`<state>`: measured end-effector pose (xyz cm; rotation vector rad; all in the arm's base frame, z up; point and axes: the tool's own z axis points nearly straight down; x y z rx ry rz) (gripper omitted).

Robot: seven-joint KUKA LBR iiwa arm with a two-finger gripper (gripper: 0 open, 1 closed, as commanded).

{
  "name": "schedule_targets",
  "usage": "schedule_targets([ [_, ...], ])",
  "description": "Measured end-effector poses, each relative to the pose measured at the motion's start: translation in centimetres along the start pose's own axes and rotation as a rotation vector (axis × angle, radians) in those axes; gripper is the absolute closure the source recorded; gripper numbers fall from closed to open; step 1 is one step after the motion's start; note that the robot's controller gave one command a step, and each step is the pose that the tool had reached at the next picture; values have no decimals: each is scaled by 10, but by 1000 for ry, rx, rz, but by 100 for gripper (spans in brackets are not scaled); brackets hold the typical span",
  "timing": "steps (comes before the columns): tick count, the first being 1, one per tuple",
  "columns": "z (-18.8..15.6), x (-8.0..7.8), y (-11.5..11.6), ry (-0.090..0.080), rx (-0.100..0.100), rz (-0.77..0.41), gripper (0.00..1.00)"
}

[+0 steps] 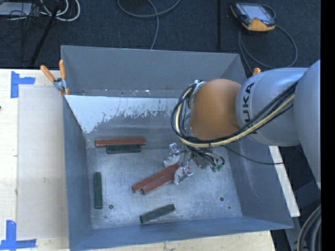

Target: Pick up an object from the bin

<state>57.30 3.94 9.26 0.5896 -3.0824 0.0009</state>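
Note:
My gripper (180,165) hangs low near the middle of the bin floor, mostly hidden under the arm's orange cover. It is right at the right end of two reddish-brown bars (153,181) that lie side by side, slanting down to the left. Whether it touches them I cannot make out. A dark green bar (157,214) lies below them near the front wall.
Toward the back left, a reddish-brown bar (120,141) lies flat with a dark green bar (124,149) just in front of it. Another dark green bar (97,190) lies lengthwise near the left wall. The arm reaches in over the bin's right side.

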Motion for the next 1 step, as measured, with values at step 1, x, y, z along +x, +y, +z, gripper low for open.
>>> schedule_targets([
  [1, -16, -1, 0, -4, 0, 0, 100],
])
